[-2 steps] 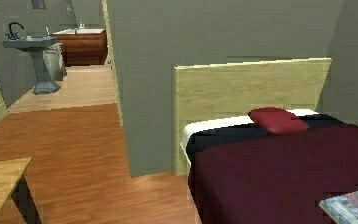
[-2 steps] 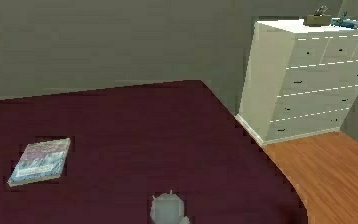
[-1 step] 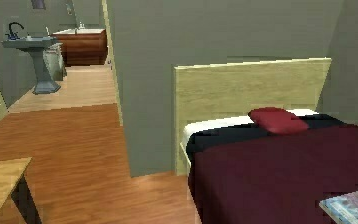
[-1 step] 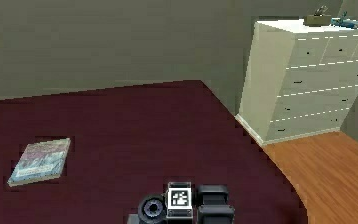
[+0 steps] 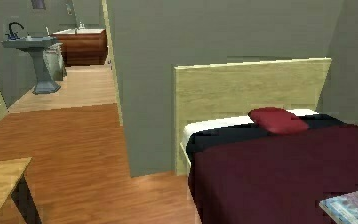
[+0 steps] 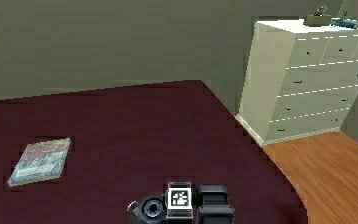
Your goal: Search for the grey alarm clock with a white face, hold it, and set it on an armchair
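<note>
At the arm side view's bottom edge sits my gripper [image 6: 149,209], a dark body left of a white square with black marks. It is low over the dark red bed cover [image 6: 137,130]. Its far end is hard to make out, so I cannot tell whether it holds anything. On the white chest of drawers [image 6: 307,80] at the arm side view's right, small dark things [image 6: 318,16] stand on top, too small to name.
A book [image 6: 42,162] lies on the bed [image 5: 277,170], which has a pale wooden headboard [image 5: 247,85] and a red pillow [image 5: 278,120]. A grey wall [image 5: 147,80] stands left of the bed. Beyond it is a pedestal sink [image 5: 32,50] and a wooden cabinet [image 5: 84,45], and nearer is a wooden table corner [image 5: 2,185].
</note>
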